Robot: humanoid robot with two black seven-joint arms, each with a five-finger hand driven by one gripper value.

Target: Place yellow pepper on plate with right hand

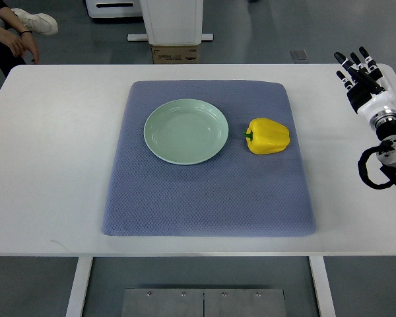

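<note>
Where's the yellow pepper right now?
In the top view the yellow pepper lies on the blue mat, just right of the green plate and not touching it, stem toward the plate.

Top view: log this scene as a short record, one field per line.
surface: white table with a blue-grey mat on it
plate: pale green, empty, on the mat's left half
yellow pepper: on its side on the mat, right of the plate, not touching it
right hand: over the table's right edge, fingers extended, holding nothing
left hand: not in view
person: partly visible at top left
</note>
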